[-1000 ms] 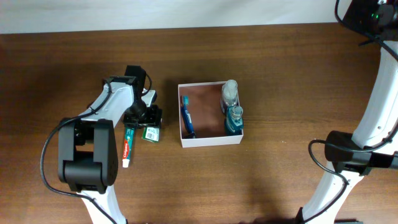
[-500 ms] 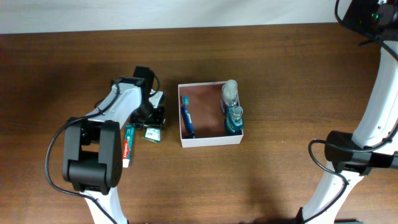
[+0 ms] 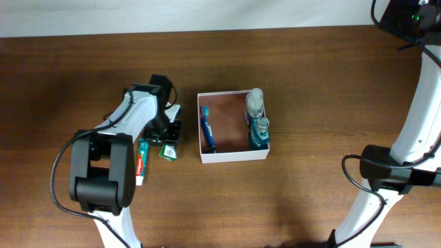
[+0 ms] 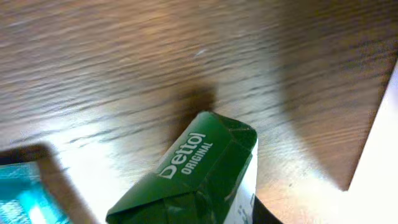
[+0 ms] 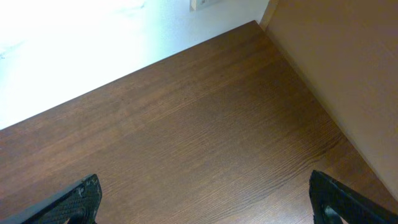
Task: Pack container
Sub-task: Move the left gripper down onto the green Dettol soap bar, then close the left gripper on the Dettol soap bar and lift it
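Note:
The container [image 3: 234, 156] is a square white-walled box with a reddish-brown inside, at the table's middle. It holds a blue toothbrush [image 3: 207, 129], a clear bottle [image 3: 255, 102] and a teal mouthwash bottle [image 3: 259, 132]. My left gripper [image 3: 166, 132] is just left of the container, shut on a green Dettol soap box [image 3: 167, 151]. In the left wrist view the soap box [image 4: 193, 174] fills the jaws, tilted, with one dark finger against its right side. My right gripper [image 5: 202, 196] is open and empty over bare table.
A teal and red toothpaste tube [image 3: 142, 162] lies left of the soap box; its teal end shows in the left wrist view [image 4: 25, 196]. The right arm's base [image 3: 389, 172] stands at the right. A white wall runs behind the table.
My left gripper has moved slightly and closed on the soap box, which has turned a little. The right arm has not moved.

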Robot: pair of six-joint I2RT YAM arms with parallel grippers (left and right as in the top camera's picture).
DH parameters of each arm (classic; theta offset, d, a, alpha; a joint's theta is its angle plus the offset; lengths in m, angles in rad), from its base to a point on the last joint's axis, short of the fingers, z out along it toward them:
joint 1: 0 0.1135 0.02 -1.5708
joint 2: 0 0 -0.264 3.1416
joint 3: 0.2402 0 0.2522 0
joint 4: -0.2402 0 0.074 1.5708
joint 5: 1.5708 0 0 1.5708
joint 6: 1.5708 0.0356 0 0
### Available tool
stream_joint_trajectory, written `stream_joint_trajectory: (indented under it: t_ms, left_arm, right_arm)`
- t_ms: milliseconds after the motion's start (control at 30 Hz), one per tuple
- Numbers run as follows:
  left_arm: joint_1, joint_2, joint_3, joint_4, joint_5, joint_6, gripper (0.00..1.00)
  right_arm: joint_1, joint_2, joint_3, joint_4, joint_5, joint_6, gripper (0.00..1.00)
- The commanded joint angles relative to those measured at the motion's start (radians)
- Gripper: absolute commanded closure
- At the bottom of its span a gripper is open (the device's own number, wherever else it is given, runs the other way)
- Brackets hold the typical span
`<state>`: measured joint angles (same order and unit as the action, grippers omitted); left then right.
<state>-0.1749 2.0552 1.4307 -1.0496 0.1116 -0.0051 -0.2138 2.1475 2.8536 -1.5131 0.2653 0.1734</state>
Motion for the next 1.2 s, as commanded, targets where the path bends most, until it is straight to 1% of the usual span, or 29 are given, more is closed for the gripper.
stream_joint_trajectory:
  t_ms: [0,67,167,267,367,467,533,700,767,867,900,1000,1167]
  left_arm:
    - [0.007,-0.066,0.080,-0.024,-0.014,-0.006,0.78]
    - [0.005,-0.098,0.122,-0.044,-0.014,-0.012,0.78]
    - [0.005,-0.155,0.179,-0.063,0.004,-0.065,0.78]
    - [0.005,-0.225,0.212,-0.046,0.114,-0.137,0.78]
    - [0.004,-0.275,0.215,-0.013,0.218,-0.174,0.78]
    - [-0.014,-0.304,0.215,0.008,0.278,-0.193,0.78]
    - [-0.043,-0.307,0.215,0.018,0.290,-0.194,0.78]
    - [-0.142,-0.303,0.199,0.069,0.285,-0.208,0.78]
    - [-0.189,-0.300,0.186,0.108,0.238,-0.250,0.78]
    - [-0.255,-0.289,0.170,0.147,0.091,-0.341,0.78]
    - [-0.275,-0.283,0.167,0.157,0.066,-0.355,0.78]
    - [-0.321,-0.256,0.166,0.195,0.060,-0.363,0.78]
    - [-0.346,-0.220,0.166,0.227,0.064,-0.369,0.78]
  right_arm:
    - [-0.003,-0.008,0.006,0.001,0.008,-0.001,0.02]
    - [-0.003,-0.008,0.006,0.001,0.008,-0.001,0.02]
    - [-0.003,-0.008,0.006,0.001,0.009,0.000,0.02]
    - [-0.003,-0.008,0.006,0.001,0.009,-0.001,0.02]
    - [-0.003,-0.008,0.006,0.001,0.008,-0.001,0.02]
    - [-0.003,-0.008,0.006,0.001,0.009,-0.001,0.02]
    - [-0.003,-0.008,0.006,0.001,0.009,-0.001,0.02]
    - [-0.003,-0.008,0.006,0.001,0.009,0.000,0.02]
    - [-0.003,-0.008,0.006,0.001,0.008,0.000,0.02]
    - [-0.003,-0.008,0.006,0.001,0.008,-0.001,0.02]
    - [-0.003,-0.008,0.006,0.001,0.008,0.000,0.02]
    - [-0.003,-0.008,0.006,0.001,0.009,-0.001,0.02]
    - [-0.003,-0.008,0.006,0.001,0.008,-0.001,0.02]
